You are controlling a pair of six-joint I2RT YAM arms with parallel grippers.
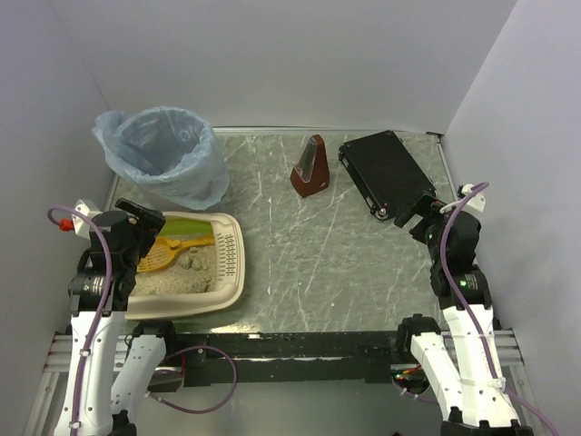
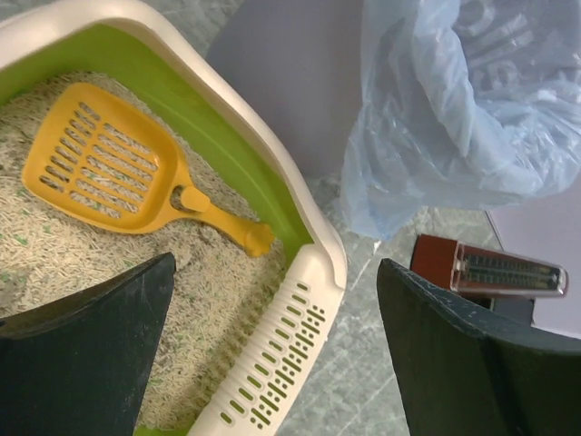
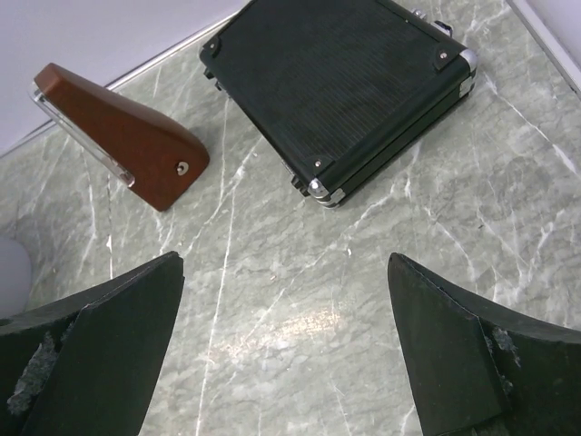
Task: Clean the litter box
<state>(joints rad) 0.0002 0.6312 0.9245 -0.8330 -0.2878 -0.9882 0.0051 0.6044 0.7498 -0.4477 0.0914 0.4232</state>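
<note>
litter box (image 1: 231,263): one, near-left, beside one blue-bagged bin (image 1: 168,154) | one yellow scoop (image 2: 100,163) on its litter (handle by green wall) | left gripper (image 2: 277,291) wide above it | right gripper (image 3: 284,272) wide, empty | one metronome (image 1: 310,171), one black case (image 1: 386,173)

smooth cream plastic litter box (image 2: 281,363), glossy green inside, holds coarse grainy litter (image 2: 209,300) and a yellow plastic scoop (image 2: 104,163); a thin crinkled plastic bag (image 2: 454,118), a polished wood metronome (image 3: 127,136) and a ribbed matt black case (image 3: 336,82) with metal corners on a glossy marble-look surface (image 3: 300,272).

Bright, even light — sharp, faint glare
</note>
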